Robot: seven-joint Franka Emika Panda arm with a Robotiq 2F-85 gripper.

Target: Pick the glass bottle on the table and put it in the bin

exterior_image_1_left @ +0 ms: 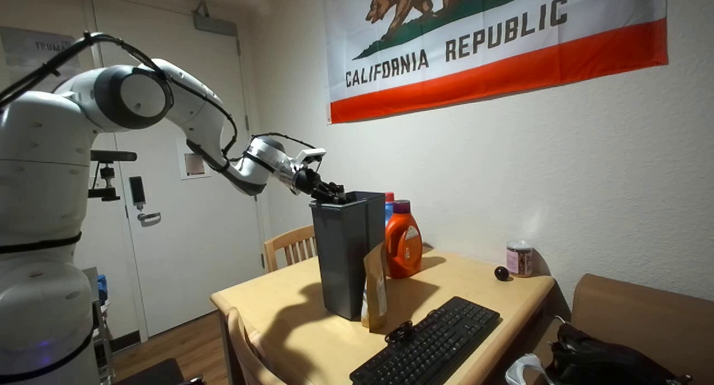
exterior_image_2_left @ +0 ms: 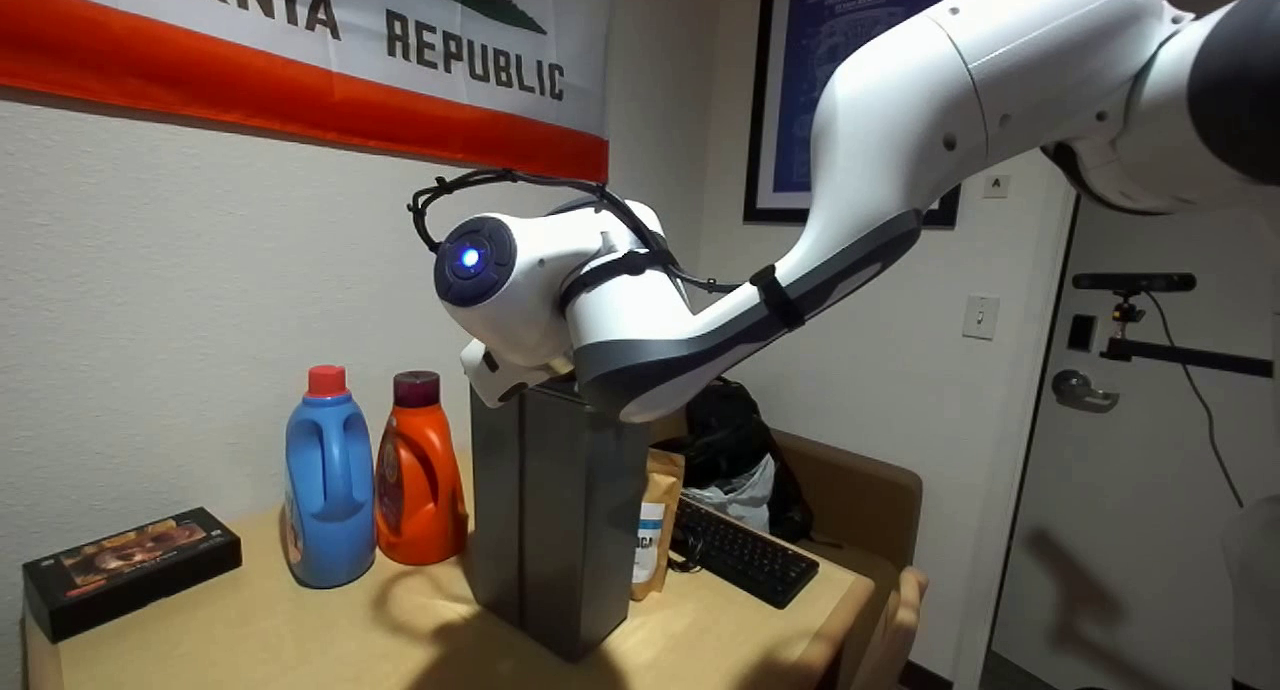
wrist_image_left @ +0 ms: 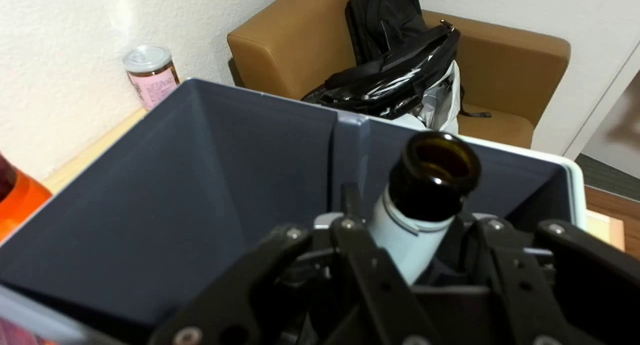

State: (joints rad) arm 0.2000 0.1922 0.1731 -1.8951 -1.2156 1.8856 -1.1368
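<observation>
Your gripper (wrist_image_left: pixel 417 240) is at the open top of the bin (exterior_image_1_left: pixel 341 262), which stands upright on the table (exterior_image_1_left: pixel 474 276). Its fingers are parted only by the thickness of the glass bottle (wrist_image_left: pixel 424 205), and they hold it from two sides. So the bottle is at the opening of the bin, its dark amber mouth uppermost in the wrist view; its lower part is hidden, and how deep it reaches into the bin, you cannot tell. Just beside the bin you have a brown pouch (exterior_image_1_left: pixel 375 290), and near the bin, on this same side, a black keyboard (exterior_image_1_left: pixel 429 346). Near the bin stands also an orange jug (exterior_image_1_left: pixel 404 245); a blue jug (exterior_image_2_left: pixel 330 480) is farther from the bin, and a black box (exterior_image_2_left: pixel 130 575) is well apart from it.
</observation>
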